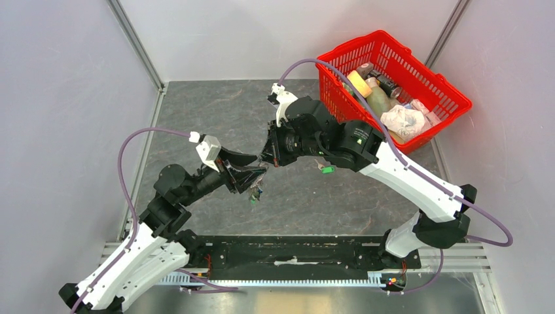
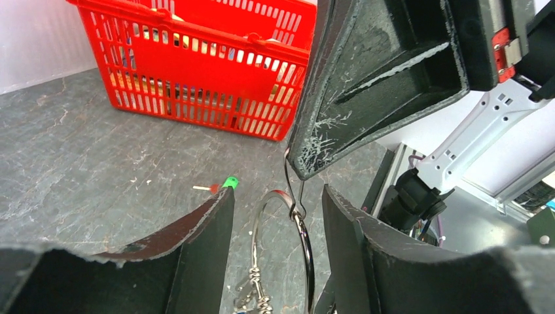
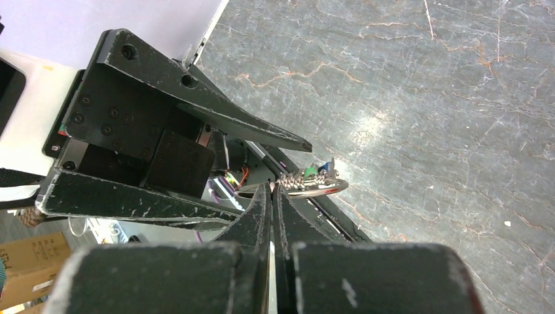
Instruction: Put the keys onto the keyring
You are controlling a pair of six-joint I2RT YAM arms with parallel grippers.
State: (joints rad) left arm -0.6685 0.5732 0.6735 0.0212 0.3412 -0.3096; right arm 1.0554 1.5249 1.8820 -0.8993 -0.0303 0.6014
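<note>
the right claw is pressed together on the rim of the thin round silver wire keyring. the ring hangs above the dark stone counter, between the spread fingers of the left claw. only the fingertips pinch the wire, so a sideways nudge from the left claw would likely twist the ring loose and drop it. the green-headed silver key lies on the counter beyond the left claw, not yet threaded.
</note>
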